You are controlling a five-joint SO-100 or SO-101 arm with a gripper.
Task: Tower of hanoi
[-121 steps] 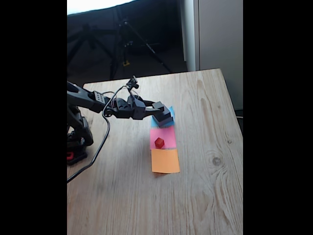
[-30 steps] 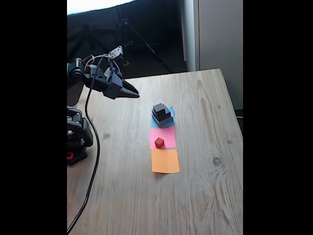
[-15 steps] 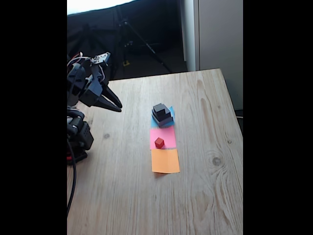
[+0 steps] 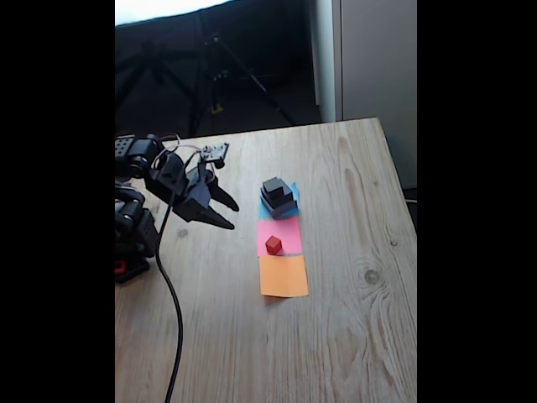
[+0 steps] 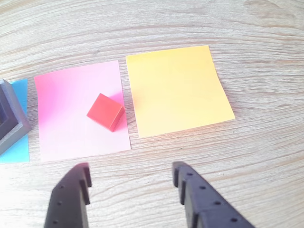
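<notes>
Two black fingers (image 5: 71,197) of the gripper (image 5: 130,173) rise from the bottom edge of the wrist view, spread wide with nothing between them. Just above them in that frame lies a pink paper square (image 5: 78,111), and on it, toward its right side, sits the red cube (image 5: 105,111), turned slightly askew. To the right of the pink sheet, almost touching it, is an orange paper square (image 5: 178,90), bare. At the left edge of the frame a blue paper square (image 5: 16,145) shows under the corner of the large grey block (image 5: 16,123).

In the fixed view the gripper (image 4: 228,214) hangs at centre left of the frame, above the counter (image 4: 336,336), its tips pointing right toward the papers and well apart from them. The red cube (image 4: 273,244) on the pink paper square (image 4: 289,228) lies to the right of the tips and a little lower in the frame. Below it is the orange paper square (image 4: 284,275); above it the stack stands on the blue paper square (image 4: 294,190): the large grey block (image 4: 282,208) at the bottom, the medium black block (image 4: 277,199) on it, the small black cube (image 4: 273,185) on top.

The counter is pale wood with visible grain and a knot toward the right. A black cable (image 4: 172,319) trails down to the lower left. Beyond the far edge stand a dark tripod (image 4: 218,75) against a dark backdrop and, in the upper right, a grey cabinet (image 4: 377,75).
</notes>
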